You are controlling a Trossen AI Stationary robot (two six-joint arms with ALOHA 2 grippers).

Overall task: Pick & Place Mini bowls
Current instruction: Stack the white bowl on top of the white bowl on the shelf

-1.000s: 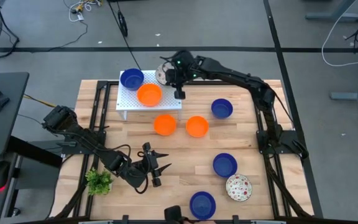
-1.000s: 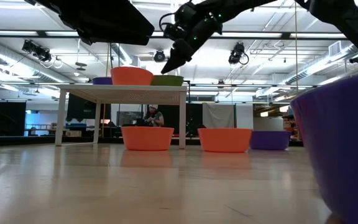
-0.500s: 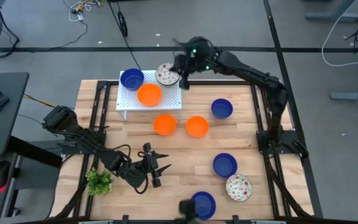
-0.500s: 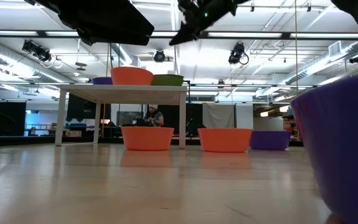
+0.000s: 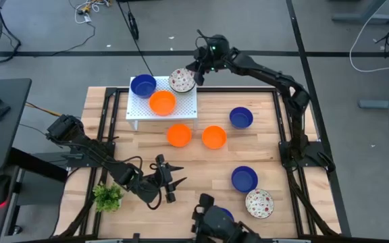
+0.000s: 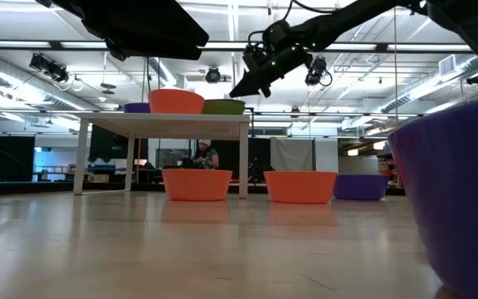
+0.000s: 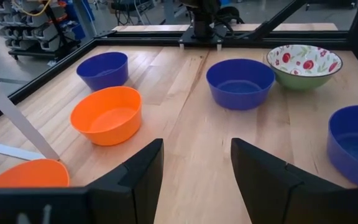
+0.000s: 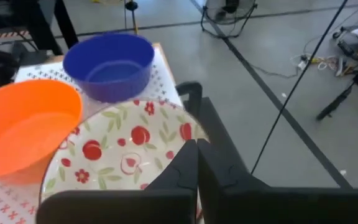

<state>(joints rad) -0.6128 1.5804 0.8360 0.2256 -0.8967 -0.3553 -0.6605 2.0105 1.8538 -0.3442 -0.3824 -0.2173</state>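
The right tool is hovering just beyond the white perforated rack, fingers pressed together and empty in its wrist view. On the rack are sitting a white floral-patterned mini bowl, a solid orange bowl and a solid blue bowl. The left tool is held still above the table, fingers apart, beside the small green plant. The near-edge blue bowl is partly hidden, by a black jointed device.

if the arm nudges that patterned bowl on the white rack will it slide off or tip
The patterned bowl sits at the white rack corner, so a nudge could plausibly slide it off. Wide and shallow, it seems unlikely to tip. It looks rigid and glossy, perhaps slippery.
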